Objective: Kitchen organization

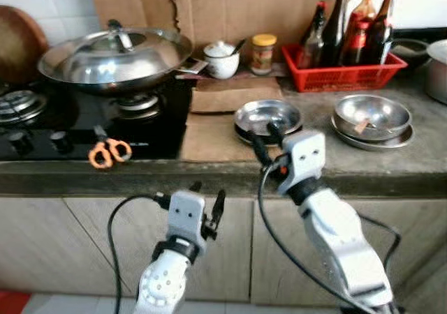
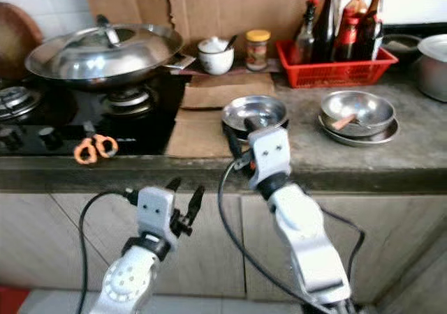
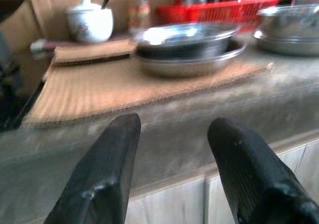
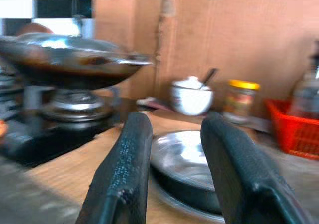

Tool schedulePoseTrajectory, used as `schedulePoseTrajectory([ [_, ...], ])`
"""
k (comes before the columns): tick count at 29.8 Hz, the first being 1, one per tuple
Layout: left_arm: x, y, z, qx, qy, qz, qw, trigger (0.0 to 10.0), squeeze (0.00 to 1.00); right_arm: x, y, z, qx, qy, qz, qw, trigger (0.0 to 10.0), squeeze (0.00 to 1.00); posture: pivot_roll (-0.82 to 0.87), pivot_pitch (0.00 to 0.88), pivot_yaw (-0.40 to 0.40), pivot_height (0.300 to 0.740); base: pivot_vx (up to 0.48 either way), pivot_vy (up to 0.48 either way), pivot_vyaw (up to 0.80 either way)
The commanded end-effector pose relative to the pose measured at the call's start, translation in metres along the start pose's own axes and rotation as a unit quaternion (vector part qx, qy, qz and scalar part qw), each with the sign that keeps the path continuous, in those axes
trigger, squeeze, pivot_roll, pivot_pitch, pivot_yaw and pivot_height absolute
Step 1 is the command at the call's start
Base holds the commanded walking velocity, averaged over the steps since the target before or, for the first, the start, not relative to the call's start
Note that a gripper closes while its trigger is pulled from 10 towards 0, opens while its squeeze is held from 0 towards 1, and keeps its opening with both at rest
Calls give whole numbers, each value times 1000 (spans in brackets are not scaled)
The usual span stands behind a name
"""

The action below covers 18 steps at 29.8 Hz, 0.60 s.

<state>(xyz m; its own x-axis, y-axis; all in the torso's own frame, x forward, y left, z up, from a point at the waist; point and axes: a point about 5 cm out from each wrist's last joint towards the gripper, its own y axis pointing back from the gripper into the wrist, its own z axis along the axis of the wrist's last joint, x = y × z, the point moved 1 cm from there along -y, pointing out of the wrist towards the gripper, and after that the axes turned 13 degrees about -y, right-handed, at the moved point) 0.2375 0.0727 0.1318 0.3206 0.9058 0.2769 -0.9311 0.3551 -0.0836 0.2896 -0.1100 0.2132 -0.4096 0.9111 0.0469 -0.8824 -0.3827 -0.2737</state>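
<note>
A steel bowl [image 1: 269, 115] sits on a steel plate on the right end of a cardboard mat [image 1: 213, 136] on the grey counter. My right gripper [image 1: 264, 136] is raised at the counter's front edge, right in front of that bowl [image 4: 182, 159], open and holding nothing. My left gripper [image 1: 208, 192] hangs lower, in front of the cabinet below the counter edge, also open with nothing between its fingers [image 3: 112, 164]. Orange-handled scissors [image 1: 110, 152] lie on the front of the black stove. A second steel bowl [image 1: 371, 115] on a plate stands further right.
A lidded wok [image 1: 115, 52] sits on the stove burner. At the back stand a white pot with a spoon [image 1: 221, 59], a yellow-lidded jar [image 1: 263, 52] and a red basket [image 1: 342, 77] of bottles. A metal pot [image 1: 438, 70] is at the far right.
</note>
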Motion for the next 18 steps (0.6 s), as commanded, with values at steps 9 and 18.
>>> schedulePoseTrajectory([
  [9,4,1,-1,2,4,5,1000,10000,0,-2,-23,13,62,32,81,994,10000,439,31,1,17,740,155,0,0],
  [18,2,2,-2,4,5,2,1000,10000,0,-8,-40,5,135,78,112,981,10000,1000,38,0,7,740,0,0,0],
])
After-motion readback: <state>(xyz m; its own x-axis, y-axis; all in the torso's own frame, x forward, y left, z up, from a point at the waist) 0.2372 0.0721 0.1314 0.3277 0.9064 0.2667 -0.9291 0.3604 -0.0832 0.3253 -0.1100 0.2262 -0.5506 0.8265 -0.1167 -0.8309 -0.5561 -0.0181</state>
